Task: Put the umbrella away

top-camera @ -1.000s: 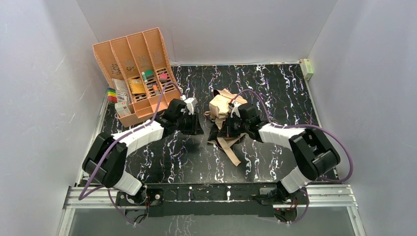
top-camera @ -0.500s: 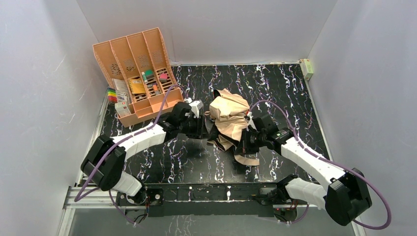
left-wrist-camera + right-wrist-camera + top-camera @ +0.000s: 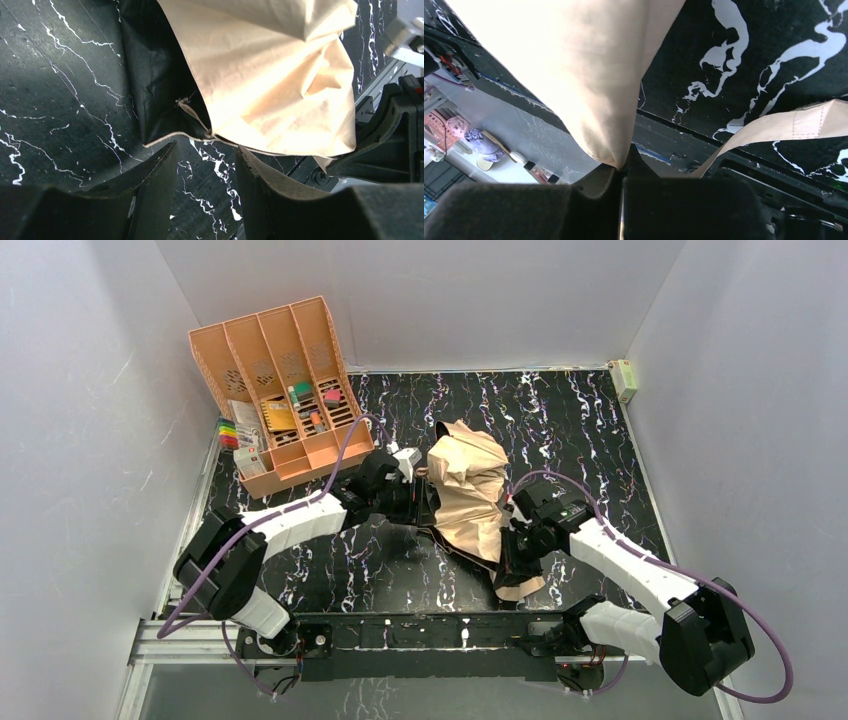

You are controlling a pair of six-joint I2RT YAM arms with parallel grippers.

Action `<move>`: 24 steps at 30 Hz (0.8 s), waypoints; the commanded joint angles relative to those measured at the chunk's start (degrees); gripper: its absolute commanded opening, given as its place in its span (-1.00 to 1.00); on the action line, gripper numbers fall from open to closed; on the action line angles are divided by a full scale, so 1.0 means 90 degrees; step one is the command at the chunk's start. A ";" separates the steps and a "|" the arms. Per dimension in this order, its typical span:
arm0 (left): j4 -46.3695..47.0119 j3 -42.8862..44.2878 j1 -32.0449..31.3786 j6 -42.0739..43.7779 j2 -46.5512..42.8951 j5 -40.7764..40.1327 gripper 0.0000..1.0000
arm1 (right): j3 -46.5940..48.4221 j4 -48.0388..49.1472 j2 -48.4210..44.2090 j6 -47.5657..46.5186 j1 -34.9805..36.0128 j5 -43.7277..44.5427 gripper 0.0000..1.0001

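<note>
Top external: right arm (image 3: 632, 566) outstretched, fingers (image 3: 600, 184) pinching umbrella (image 3: 470, 490).

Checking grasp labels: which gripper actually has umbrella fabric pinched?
The right gripper: jaws shut on a fold of the umbrella. The left gripper stands open, the fabric edge just beyond its fingertips.

The umbrella (image 3: 468, 490) right of the organizer (image 3: 300, 456)

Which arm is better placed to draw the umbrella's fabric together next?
Right, probably. The right gripper is shut on a fold of the umbrella; the left gripper is open beside its edge, holding nothing.
</note>
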 commanded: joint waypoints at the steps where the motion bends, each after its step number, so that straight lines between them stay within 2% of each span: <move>1: 0.0159 0.0343 -0.0018 -0.0043 0.0205 -0.0026 -0.10 | 0.0246 -0.0606 -0.0019 -0.0212 0.0006 0.0116 -0.76; 2: 0.0160 0.0378 -0.0018 -0.0041 0.0224 -0.0025 -0.10 | 0.0366 -0.0638 -0.0053 -0.0224 0.0001 0.0265 -0.62; 6: 0.0115 0.0417 -0.0018 0.0009 0.0210 -0.0145 -0.10 | 0.1131 -0.0723 -0.0378 -0.0332 0.0006 0.0886 -0.26; 10: -0.0069 0.0416 -0.0018 0.0142 0.0179 -0.0231 -0.08 | 0.2082 -0.0986 -0.0395 -0.0467 0.0000 0.1755 -0.08; 13: -0.0126 0.0381 -0.0018 0.0173 0.0136 -0.0236 -0.02 | 0.2293 -0.0932 -0.0367 -0.0395 -0.0005 0.2527 0.08; 17: -0.0108 0.0350 -0.0018 0.0149 0.0106 -0.0259 0.07 | 0.2026 -0.0322 -0.0202 -0.0237 -0.0021 0.2912 0.14; 22: -0.0061 0.0442 -0.0018 0.0120 0.0263 -0.0226 0.18 | 0.1424 0.0577 0.0293 -0.0139 -0.0036 0.2553 0.06; 24: -0.0007 0.0496 -0.0016 0.0115 0.0349 -0.0174 0.30 | 0.1143 0.0966 0.0365 -0.0120 -0.0046 0.2336 0.09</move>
